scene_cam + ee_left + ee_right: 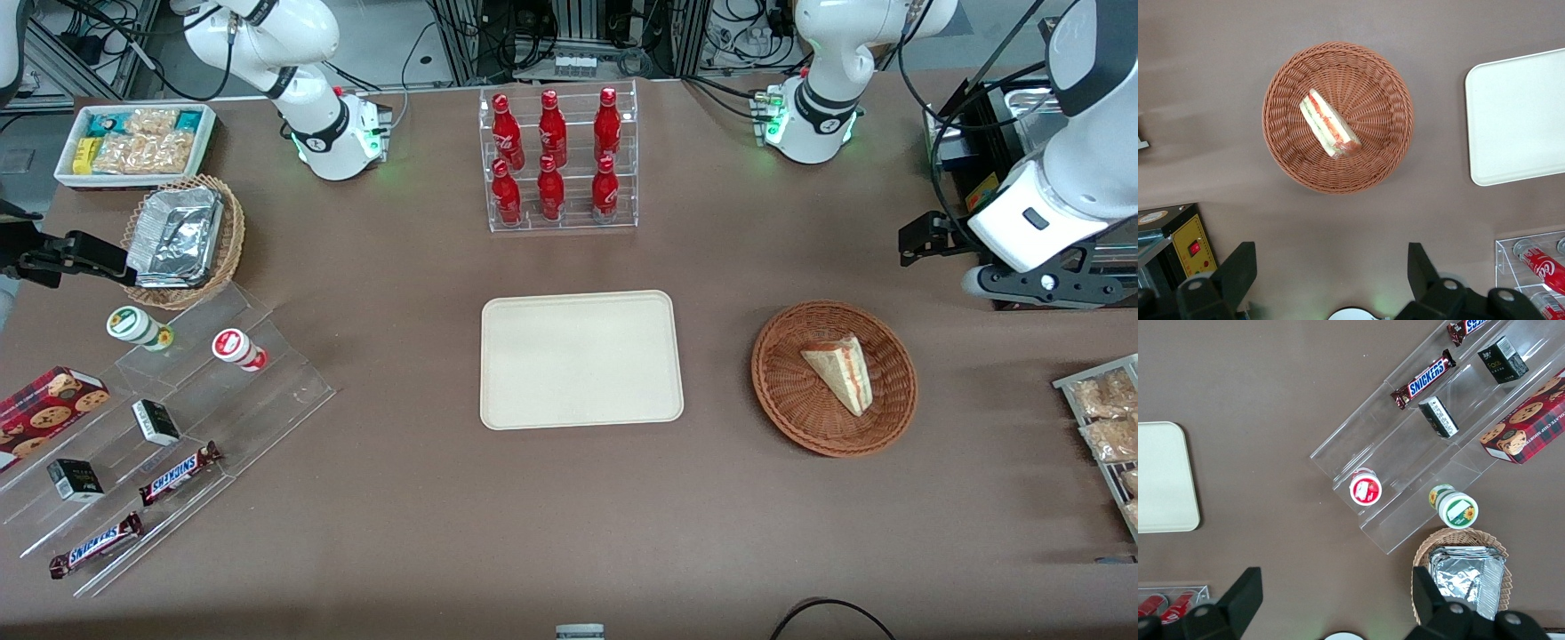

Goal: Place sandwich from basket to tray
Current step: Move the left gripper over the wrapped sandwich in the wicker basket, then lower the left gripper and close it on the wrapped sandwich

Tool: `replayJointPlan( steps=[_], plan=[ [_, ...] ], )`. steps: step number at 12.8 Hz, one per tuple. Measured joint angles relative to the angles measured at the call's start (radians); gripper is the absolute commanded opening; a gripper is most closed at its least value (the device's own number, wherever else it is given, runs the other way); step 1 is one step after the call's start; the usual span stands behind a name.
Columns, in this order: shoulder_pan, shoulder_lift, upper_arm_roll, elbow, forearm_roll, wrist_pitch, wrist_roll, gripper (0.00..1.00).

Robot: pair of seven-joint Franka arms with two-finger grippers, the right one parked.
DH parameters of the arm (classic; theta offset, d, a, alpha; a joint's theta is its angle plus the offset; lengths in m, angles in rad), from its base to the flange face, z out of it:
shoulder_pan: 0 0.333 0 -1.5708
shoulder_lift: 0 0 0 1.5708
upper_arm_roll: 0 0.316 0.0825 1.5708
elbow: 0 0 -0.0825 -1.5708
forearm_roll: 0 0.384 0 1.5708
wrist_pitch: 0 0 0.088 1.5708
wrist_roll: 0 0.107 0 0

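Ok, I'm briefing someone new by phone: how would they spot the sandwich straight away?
Start at the cream tray mid-table, then look toward the working arm's end to the round reddish-brown wicker basket. The sandwich lies alone in it: a pale triangular wedge with red, orange and green filling. The open gripper hovers high above, farther from the front camera.

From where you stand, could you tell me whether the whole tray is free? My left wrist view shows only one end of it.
Observer: Yes, in the front view nothing lies anywhere on the tray.
Operator: Thank you. Where is the gripper relative to the basket?
Observer: The gripper hangs above the table, not over the basket. It is farther from the front camera than the basket and more toward the working arm's end. The sandwich lies in the basket.
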Motion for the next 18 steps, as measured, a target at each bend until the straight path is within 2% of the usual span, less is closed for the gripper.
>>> replayJointPlan(
  steps=[3, 5, 10, 17, 18],
  plan=[
    [0.000, -0.001, 0.000, -0.014, 0.000, 0.016, 0.000, 1.00],
    [0.000, -0.002, 0.000, -0.071, 0.000, 0.088, 0.000, 1.00],
    [-0.002, -0.001, -0.002, -0.299, 0.000, 0.358, 0.000, 1.00],
    [0.002, 0.025, 0.009, -0.642, 0.000, 0.819, -0.016, 1.00],
    [0.006, 0.035, 0.010, -0.647, -0.003, 0.830, -0.044, 1.00]
  ],
)
